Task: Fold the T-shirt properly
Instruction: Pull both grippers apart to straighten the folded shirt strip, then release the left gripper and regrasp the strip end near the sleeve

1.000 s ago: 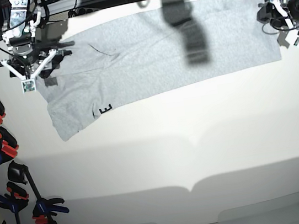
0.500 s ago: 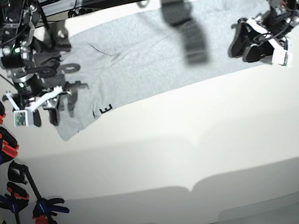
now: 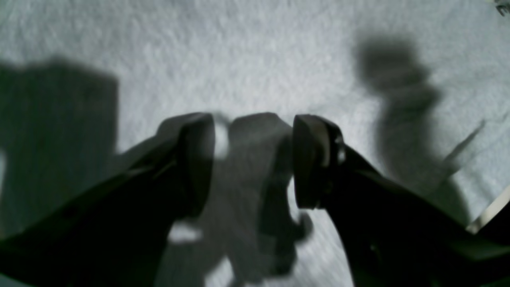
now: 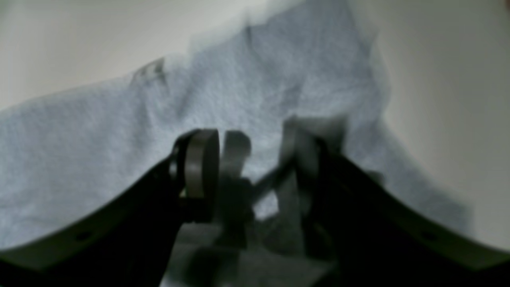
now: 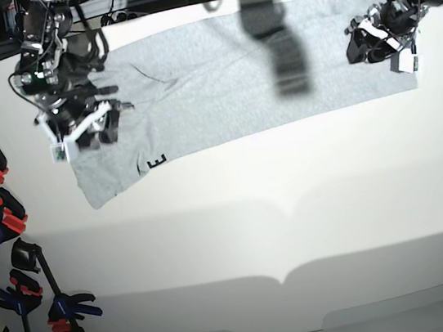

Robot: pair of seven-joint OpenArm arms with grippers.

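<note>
The white table (image 5: 240, 238) fills the base view, and the T-shirt (image 5: 226, 79) lies along its far edge as a long, flat grey band, already doubled lengthwise, with one black letter (image 5: 156, 163) of the print peeking out on the near hem. A row of blue-and-red clamps (image 5: 2, 221) sits well apart from it on the table's left side.

What has changed in the last second is the arms. Both grippers were parked off the two ends of the band; half a second ago they swung out and down toward the cloth, and now each sits over its own end. The right gripper (image 5: 84, 127) has come in over the sleeve end, and the right wrist view shows its jaws parted with grey cloth between and beneath them but nothing pinched. The left gripper (image 5: 381, 40) has drawn back slightly toward the hem end, and its wrist view shows the fingers (image 3: 314, 159) partly open well above the fabric, released.

This reads as the start of the next fold: both pincers are placed to seize the short ends, though neither has yet closed. The shirt itself has not shifted.
</note>
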